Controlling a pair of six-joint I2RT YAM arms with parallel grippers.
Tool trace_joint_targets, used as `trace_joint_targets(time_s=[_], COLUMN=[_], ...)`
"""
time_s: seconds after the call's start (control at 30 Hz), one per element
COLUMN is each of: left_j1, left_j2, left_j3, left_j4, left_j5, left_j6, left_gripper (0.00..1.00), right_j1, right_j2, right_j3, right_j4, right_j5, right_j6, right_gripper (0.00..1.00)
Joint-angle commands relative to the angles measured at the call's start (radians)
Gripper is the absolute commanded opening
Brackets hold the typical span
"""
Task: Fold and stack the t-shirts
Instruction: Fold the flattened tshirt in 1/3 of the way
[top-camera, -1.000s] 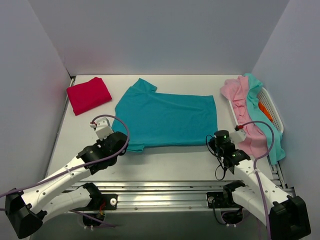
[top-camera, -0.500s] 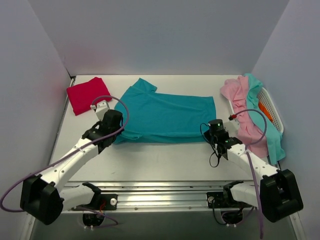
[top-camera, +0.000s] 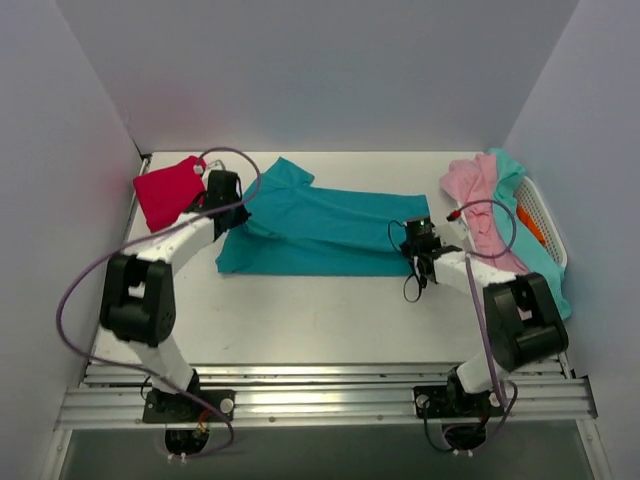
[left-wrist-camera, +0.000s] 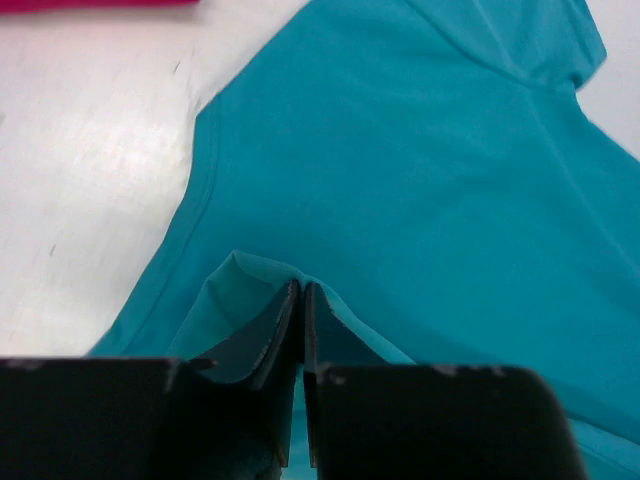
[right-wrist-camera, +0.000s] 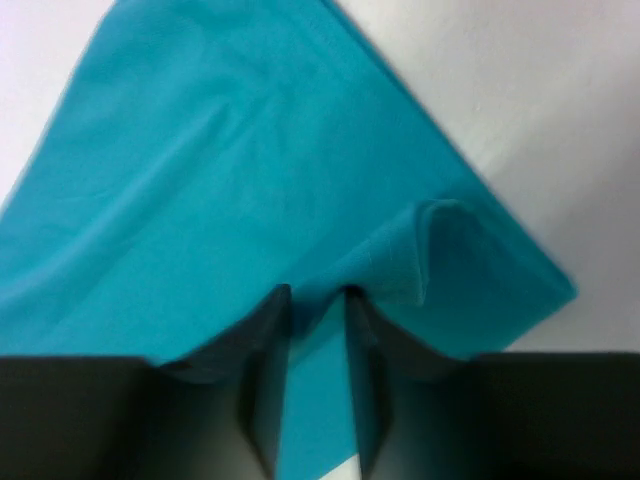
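Note:
The deep teal t-shirt (top-camera: 330, 235) lies across the middle of the table, its near half doubled over toward the back. My left gripper (top-camera: 228, 205) is shut on a pinched ridge of its left edge, and the left wrist view shows the gripper (left-wrist-camera: 301, 285) with teal cloth (left-wrist-camera: 400, 150) draped over both tips. My right gripper (top-camera: 415, 240) holds the shirt's right edge. In the right wrist view the gripper (right-wrist-camera: 315, 292) has its jaws only slightly apart, with teal cloth (right-wrist-camera: 220, 150) bunched over them. The folded crimson t-shirt (top-camera: 165, 190) rests at the back left.
At the right edge a white basket (top-camera: 545, 215) holds a pale pink shirt (top-camera: 480, 190), a light aqua shirt (top-camera: 515, 170) and an orange one (top-camera: 530, 222), the pink and aqua ones spilling over the rim. Grey walls close in the table (top-camera: 300, 320) on three sides. Arm cables loop above both wrists.
Both grippers have carried the teal shirt's near edge from the front toward the back, folding it over itself. The right jaws have parted slightly.

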Motion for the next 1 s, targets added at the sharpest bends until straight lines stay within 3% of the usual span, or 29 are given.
trace_joint_targets(time_s=[0.0, 0.07, 0.1, 0.2, 0.37, 0.73, 0.97], left_j1=[0.063, 0.103, 0.112, 0.128, 0.139, 0.134, 0.105], left_j2=[0.22, 0.358, 0.394, 0.426, 0.286, -0.101, -0.201], left_j3=[0.171, 0.324, 0.375, 0.481, 0.486, 0.091, -0.153], left_j4=[0.067, 0.016, -0.002, -0.033, -0.059, 0.036, 0.149], left_j5=[0.156, 0.231, 0.251, 0.259, 0.204, 0.147, 0.175], left_j6=[0.087, 0.095, 0.096, 0.107, 0.121, 0.087, 0.023], left_gripper=[0.15, 0.36, 0.52, 0.69, 0.7, 0.7, 0.68], right_j1=[-0.034, -0.068, -0.079, -0.094, -0.09, -0.036, 0.027], right_j2=[0.101, 0.198, 0.225, 0.278, 0.174, -0.126, -0.091], right_j3=[0.087, 0.185, 0.227, 0.353, 0.375, 0.126, 0.019], right_j4=[0.008, -0.042, -0.06, -0.125, -0.176, -0.122, -0.012], right_j5=[0.1, 0.117, 0.125, 0.172, 0.229, 0.16, 0.08], right_j6=[0.041, 0.044, 0.04, 0.004, -0.017, 0.003, 0.007], right_gripper=[0.32, 0.87, 1.0, 1.0, 1.0, 1.0, 0.84])
